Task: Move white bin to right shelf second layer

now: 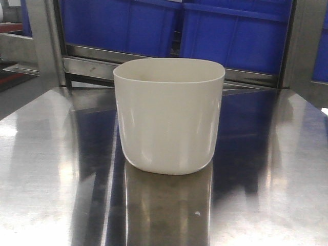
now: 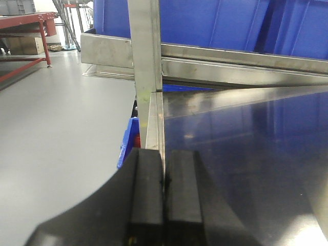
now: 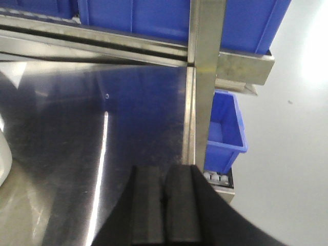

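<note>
The left gripper (image 2: 164,200), a pair of black padded fingers, is pressed fully together with nothing between them. The right gripper (image 3: 164,205) is likewise closed tight and empty. The cream-white glossy rounded-square plastic bin (image 1: 169,115) stands upright on the flat polished steel shelf (image 1: 56,169), and a sliver of it shows left of the right gripper. Behind the bin, past a steel rail, sit large blue plastic crates (image 1: 230,36). Steel upright posts (image 1: 43,41) rise behind it on either side.
</note>
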You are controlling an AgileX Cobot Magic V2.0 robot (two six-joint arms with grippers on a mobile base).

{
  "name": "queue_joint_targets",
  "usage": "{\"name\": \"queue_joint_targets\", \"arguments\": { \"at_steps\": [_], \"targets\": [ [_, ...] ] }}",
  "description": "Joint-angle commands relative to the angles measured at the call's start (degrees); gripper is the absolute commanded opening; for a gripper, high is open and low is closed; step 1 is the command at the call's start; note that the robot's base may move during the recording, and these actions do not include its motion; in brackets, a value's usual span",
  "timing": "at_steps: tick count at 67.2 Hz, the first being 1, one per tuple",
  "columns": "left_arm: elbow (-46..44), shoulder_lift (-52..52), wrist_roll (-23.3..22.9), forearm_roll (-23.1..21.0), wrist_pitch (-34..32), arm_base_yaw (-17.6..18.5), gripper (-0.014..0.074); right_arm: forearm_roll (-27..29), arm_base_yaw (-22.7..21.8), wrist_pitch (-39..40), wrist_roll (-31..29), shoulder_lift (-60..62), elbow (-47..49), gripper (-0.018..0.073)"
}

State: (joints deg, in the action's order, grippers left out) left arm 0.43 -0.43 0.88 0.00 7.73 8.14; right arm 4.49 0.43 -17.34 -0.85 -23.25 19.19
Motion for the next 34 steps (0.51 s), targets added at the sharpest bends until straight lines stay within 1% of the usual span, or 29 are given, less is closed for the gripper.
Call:
{"name": "queue_joint_targets", "arguments": {
  "at_steps": [1,14,18,25,28,34],
  "targets": [
    [2.1,-0.9,-0.2,0.0,-5.0,0.2,0.0085,-0.5,0.0,4.9,0.0,-5.9,5.1,0.0043],
    [2.1,-0.9,-0.2,0.0,-5.0,0.2,0.0085,-0.5,0.3,5.5,0.0,-16.0,11.3,0.0043],
    [2.1,-0.9,-0.2,0.0,-5.0,0.2,0.0085,-0.6,1.0,5.6,0.0,-18.4,13.3,0.0043],
    [2.1,-0.9,-0.2,0.0,-5.0,0.2,0.0085,-3.0,3.6,4.4,0.0,-21.7,16.9,0.0043],
    [2.1,-0.9,-0.2,0.0,-5.0,0.2,0.0085,-4.0,5.4,3.4,0.0,-23.7,18.7,0.0043],
    [2.1,-0.9,-0.2,0.0,-5.0,0.2,0.0085,-5.9,8.9,-0.3,0.0,-27.2,22.2,0.0043]
  ]
}}
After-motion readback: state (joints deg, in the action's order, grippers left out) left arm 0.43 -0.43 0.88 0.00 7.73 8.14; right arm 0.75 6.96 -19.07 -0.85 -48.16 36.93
